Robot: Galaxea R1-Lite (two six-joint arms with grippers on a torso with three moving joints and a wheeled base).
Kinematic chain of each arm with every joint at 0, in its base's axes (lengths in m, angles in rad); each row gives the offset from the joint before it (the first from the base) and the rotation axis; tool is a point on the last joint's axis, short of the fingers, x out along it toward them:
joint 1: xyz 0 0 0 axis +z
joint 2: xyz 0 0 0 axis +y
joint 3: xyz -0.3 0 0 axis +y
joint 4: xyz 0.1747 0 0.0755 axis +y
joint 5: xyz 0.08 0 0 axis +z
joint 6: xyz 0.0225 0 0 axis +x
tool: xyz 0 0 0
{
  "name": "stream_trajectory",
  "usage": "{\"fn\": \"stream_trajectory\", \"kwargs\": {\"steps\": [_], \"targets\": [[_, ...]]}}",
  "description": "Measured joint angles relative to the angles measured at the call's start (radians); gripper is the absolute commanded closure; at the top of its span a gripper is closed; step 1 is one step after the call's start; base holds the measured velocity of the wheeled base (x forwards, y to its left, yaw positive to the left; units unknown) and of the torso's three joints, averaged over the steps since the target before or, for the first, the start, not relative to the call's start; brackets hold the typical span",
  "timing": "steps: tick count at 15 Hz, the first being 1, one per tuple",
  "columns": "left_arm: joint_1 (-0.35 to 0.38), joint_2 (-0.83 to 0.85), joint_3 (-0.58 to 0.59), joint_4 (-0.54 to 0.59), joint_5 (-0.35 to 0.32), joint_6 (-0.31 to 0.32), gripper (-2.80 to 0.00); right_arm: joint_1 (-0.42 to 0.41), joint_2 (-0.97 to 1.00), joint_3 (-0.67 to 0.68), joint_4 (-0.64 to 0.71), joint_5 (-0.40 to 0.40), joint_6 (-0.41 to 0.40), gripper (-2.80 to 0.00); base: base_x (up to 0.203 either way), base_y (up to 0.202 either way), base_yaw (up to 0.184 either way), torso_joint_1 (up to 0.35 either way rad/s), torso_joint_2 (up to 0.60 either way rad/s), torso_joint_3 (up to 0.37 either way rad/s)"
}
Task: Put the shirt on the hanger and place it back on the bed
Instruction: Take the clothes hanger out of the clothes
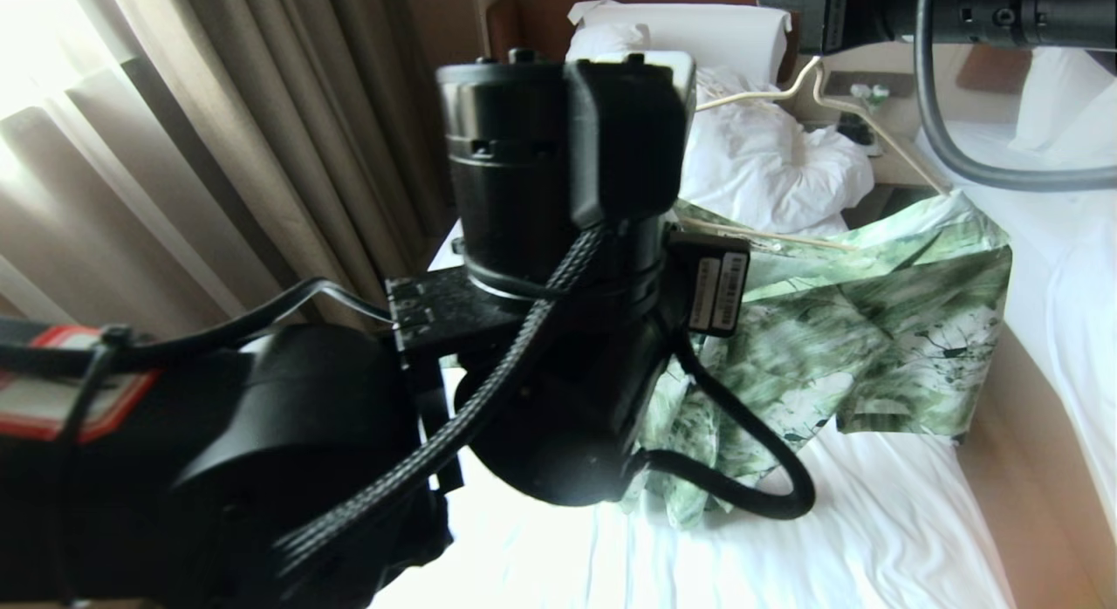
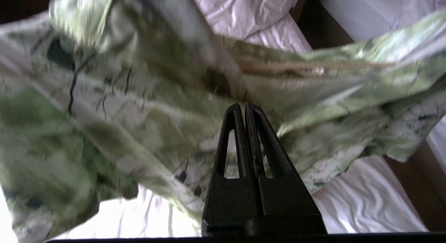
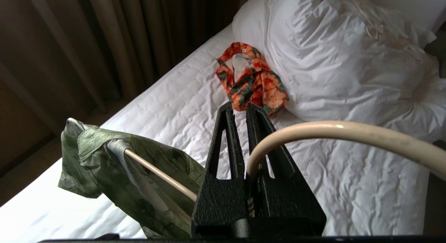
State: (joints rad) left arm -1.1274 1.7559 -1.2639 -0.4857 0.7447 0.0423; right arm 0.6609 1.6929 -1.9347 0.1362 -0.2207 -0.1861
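Note:
The green printed shirt [image 1: 873, 330] hangs in the air over the bed [image 1: 873, 513], with one shoulder threaded onto the cream wire hanger [image 1: 820, 85]. My right gripper [image 3: 240, 109] is shut on the hanger [image 3: 348, 131] near its hook, the wire passing between the finger bases. From there the shirt [image 3: 104, 156] drapes off the hanger's arm. My left gripper [image 2: 244, 105] is shut, its tips right against the shirt [image 2: 139, 114]. Whether cloth is pinched between them I cannot tell. In the head view the left arm [image 1: 558, 199] hides its own fingers.
An orange patterned garment [image 3: 252, 79] lies on the sheet beside the bunched white duvet [image 3: 348, 62]. Beige curtains [image 1: 262, 155] hang along the bed's left side. A neighbouring white bed [image 1: 1073, 242] stands at the right, with a nightstand [image 1: 864, 129] between the two.

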Motion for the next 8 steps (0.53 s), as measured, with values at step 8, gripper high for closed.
{"fn": "stream_trajectory", "kwargs": {"steps": [8], "targets": [[0.238, -0.366, 0.588, -0.004, -0.004, -0.130, 0.00, -0.007, 0.017, -0.035, -0.255, 0.084, -0.156, 0.00, 0.000, 0.000, 0.000, 0.000, 0.00, 0.000]]}}
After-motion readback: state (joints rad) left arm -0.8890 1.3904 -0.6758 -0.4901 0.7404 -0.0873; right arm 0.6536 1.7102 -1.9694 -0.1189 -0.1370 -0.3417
